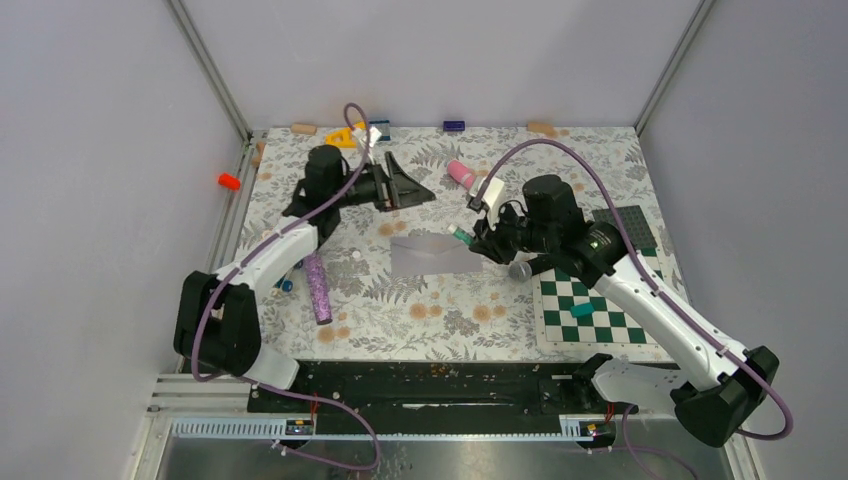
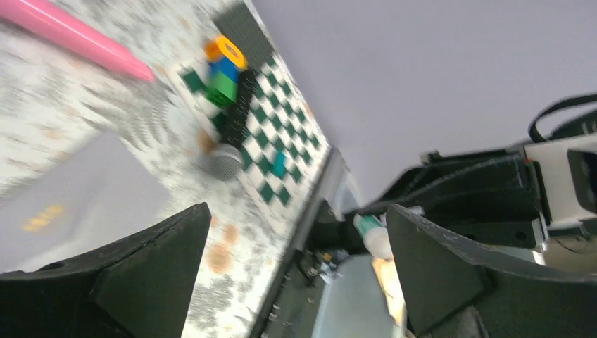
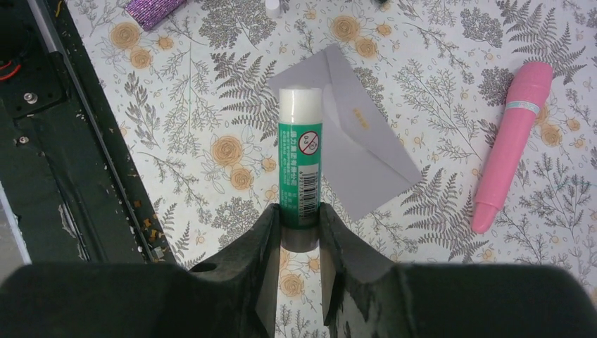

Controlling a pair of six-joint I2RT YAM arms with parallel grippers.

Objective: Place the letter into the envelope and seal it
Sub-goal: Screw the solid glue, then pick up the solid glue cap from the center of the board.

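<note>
A purple glitter tube is seen lying near the table's left edge. Above the far left part of the table the left gripper is held with its jaws spread wide and nothing between them. The envelope is laid flat at the middle of the table, with a pink tube lying beyond it toward the far edge. A green glue stick is clamped by its base in the right gripper, its white cap over the envelope's right end. A checkerboard mat is spread at the near right corner.
</note>
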